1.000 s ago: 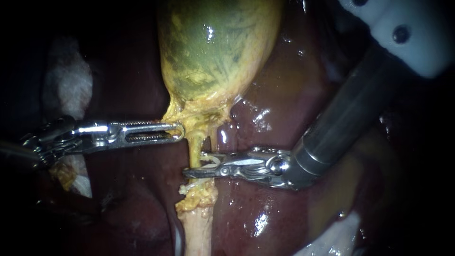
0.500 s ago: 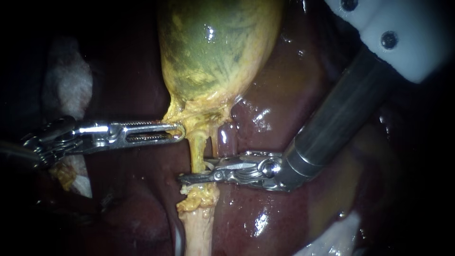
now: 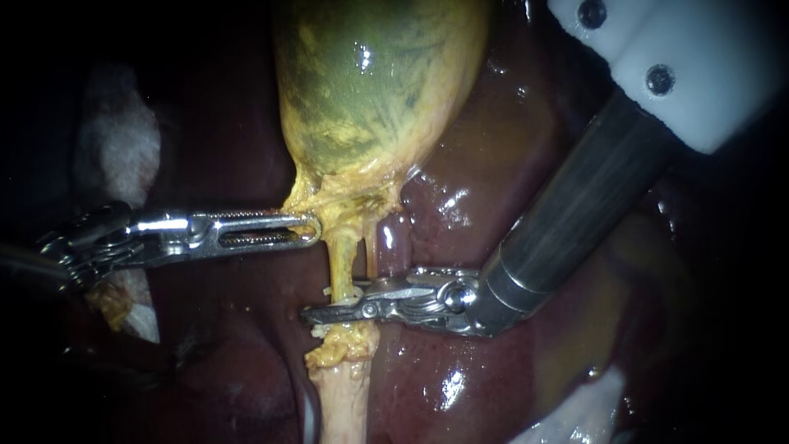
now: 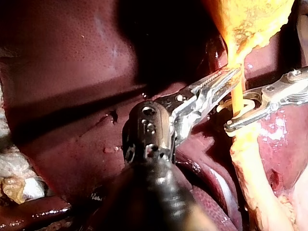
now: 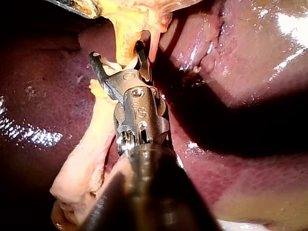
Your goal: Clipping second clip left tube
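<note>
Sliding further across the left tube [image 3: 343,261], the right instrument [image 3: 320,302] straddles it below the gallbladder [image 3: 370,82]. Its claw is narrower than a second ago and clamped on a pale clip [image 4: 249,103]. Left instrument [image 3: 308,228] unmoved, claw gripping the gallbladder's yellow neck.

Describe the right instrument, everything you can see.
The right instrument enters from the upper right: a white housing, then a dark metal shaft, a shiny hinged wrist and two slim steel jaws. The jaws lie nearly level and stand slightly apart, straddling the left tube below the gallbladder, their tips past its far side. A pale clip sits between them, against both, looped round the tube. The wrist hangs over wet liver; contact there is unclear.
</note>
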### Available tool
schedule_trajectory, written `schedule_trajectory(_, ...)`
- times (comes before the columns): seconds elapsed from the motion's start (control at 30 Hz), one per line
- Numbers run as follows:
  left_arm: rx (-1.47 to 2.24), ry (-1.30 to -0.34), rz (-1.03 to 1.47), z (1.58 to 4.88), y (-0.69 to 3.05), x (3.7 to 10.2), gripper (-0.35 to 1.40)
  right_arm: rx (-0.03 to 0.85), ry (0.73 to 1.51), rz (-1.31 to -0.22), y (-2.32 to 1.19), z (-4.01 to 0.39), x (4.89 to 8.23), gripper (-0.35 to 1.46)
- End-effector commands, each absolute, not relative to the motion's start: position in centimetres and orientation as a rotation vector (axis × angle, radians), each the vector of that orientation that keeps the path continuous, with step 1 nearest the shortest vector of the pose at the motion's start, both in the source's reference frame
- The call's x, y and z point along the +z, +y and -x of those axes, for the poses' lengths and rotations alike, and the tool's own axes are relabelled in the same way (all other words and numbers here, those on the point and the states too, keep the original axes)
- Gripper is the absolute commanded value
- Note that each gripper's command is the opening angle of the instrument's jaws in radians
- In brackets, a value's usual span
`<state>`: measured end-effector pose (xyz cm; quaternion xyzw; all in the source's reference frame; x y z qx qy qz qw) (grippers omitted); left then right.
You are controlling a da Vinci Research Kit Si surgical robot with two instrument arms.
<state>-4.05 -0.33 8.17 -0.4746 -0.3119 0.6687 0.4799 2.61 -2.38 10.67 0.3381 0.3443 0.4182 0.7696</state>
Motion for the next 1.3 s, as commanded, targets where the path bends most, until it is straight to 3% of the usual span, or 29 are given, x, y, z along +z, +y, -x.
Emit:
schedule_trajectory(0.03,1.632,-0.761,1.158,4.05,-0.33,8.17,-0.06,0.907,0.747,-0.734,-2.38,-2.61,10.67,0.58)
schedule_trajectory(0.6,1.632,-0.761,1.158,4.06,-0.34,8.16,-0.06,0.881,0.744,-0.742,-2.36,-2.61,10.69,0.50)
schedule_trajectory(0.93,1.632,-0.760,1.158,4.07,-0.34,8.16,-0.06,0.795,0.736,-0.826,-2.34,-2.58,10.71,0.13)
schedule_trajectory(1.3,1.632,-0.760,1.158,4.07,-0.34,8.16,-0.06,0.790,0.735,-0.832,-2.27,-2.51,10.78,-0.19)
